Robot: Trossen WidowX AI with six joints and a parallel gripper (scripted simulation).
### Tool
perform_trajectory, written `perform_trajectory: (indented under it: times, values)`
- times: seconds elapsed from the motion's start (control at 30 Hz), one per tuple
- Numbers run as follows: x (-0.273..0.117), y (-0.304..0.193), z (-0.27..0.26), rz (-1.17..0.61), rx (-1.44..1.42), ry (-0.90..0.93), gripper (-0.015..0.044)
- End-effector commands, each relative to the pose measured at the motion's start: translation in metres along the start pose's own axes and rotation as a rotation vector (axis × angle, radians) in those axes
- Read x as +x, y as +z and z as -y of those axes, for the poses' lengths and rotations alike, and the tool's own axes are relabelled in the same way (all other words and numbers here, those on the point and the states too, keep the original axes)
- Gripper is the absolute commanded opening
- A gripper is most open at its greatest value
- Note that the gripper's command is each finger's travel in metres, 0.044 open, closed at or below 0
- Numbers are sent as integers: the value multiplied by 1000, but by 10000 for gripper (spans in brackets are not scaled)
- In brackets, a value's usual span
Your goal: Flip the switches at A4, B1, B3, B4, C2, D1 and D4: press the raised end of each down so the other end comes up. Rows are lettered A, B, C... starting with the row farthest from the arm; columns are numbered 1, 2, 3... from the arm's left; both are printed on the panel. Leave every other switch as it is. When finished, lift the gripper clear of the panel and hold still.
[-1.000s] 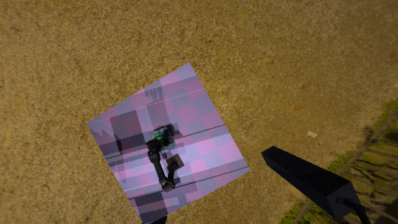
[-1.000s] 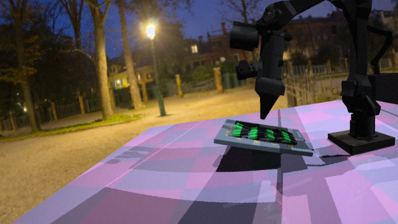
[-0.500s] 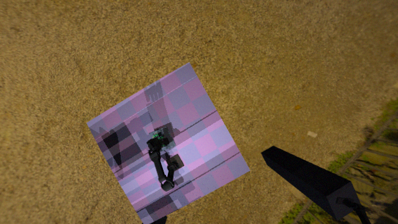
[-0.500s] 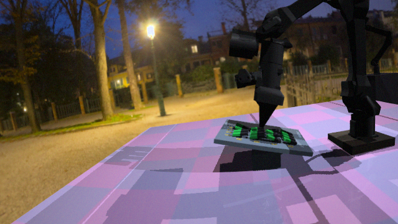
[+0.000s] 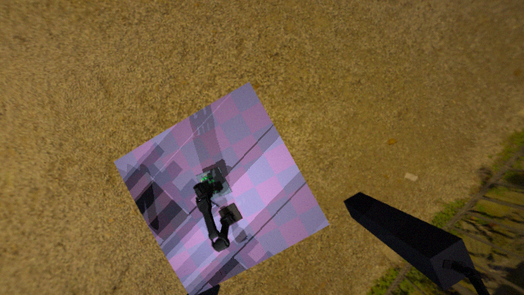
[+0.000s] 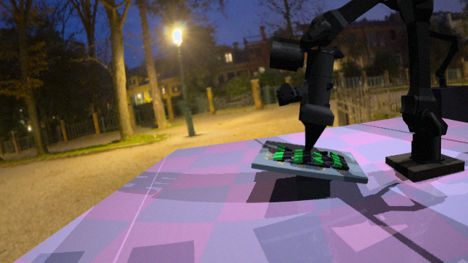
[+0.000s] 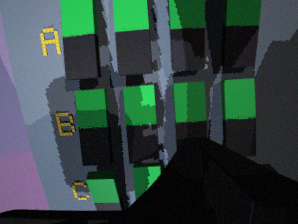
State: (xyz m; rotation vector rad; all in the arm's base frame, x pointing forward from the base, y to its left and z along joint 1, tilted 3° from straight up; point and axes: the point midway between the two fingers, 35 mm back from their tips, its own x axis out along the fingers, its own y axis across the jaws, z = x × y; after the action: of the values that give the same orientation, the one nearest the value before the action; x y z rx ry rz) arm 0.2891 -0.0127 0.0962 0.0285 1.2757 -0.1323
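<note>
The grey-blue switch panel [image 5: 228,188] [image 6: 351,177] [image 7: 30,85] carries rows of rocker switches, green on the far half and black on the near half. My gripper [image 6: 308,150] [image 7: 194,147] is shut and empty, pointing down at the panel. In the wrist view its tip covers part of the near black half of B3 [image 7: 190,102]; contact cannot be told. B4 [image 7: 239,102] is right of the tip, B1 [image 7: 92,145] to the left, and A4 [image 7: 241,45] farther away. C2 [image 7: 145,180] is partly covered; row D is hidden there. Raised ends are hard to tell in shadow.
The panel slopes above the checkered table top [image 5: 262,172] [image 6: 190,237], with dark shadows across both. The arm's base [image 5: 231,214] [image 6: 424,169] stands at the near side of the panel. A long dark box [image 5: 401,233] is beyond the table's edge.
</note>
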Motion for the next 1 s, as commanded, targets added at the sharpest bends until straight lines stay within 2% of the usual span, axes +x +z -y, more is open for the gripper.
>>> perform_trajectory:
  times: [0.0, 0.97]
  values:
    - [0, 0, -1, -1, -4, 4, 0]
    - [4, 0, -1, -1, -4, 4, 0]
